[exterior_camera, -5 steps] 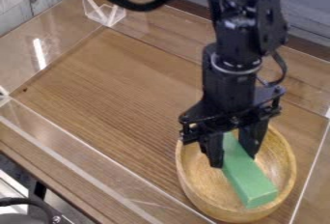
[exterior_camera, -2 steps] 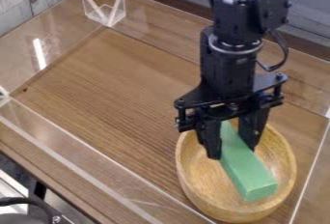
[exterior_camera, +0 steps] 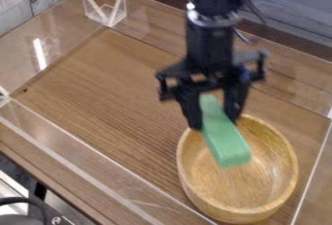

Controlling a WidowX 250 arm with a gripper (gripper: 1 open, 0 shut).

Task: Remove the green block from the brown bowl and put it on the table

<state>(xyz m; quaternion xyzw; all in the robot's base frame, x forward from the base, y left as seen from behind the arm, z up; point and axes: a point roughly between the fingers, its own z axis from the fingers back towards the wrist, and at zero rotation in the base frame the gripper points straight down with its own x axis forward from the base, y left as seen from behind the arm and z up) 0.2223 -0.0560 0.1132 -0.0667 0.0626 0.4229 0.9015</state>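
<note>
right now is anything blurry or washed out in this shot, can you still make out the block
Camera view: the gripper and arm are smeared by motion blur; the green block in its grip is soft-edged but readable; the brown bowl and the table are sharper; white glare streaks the acrylic wall at upper left.
</note>
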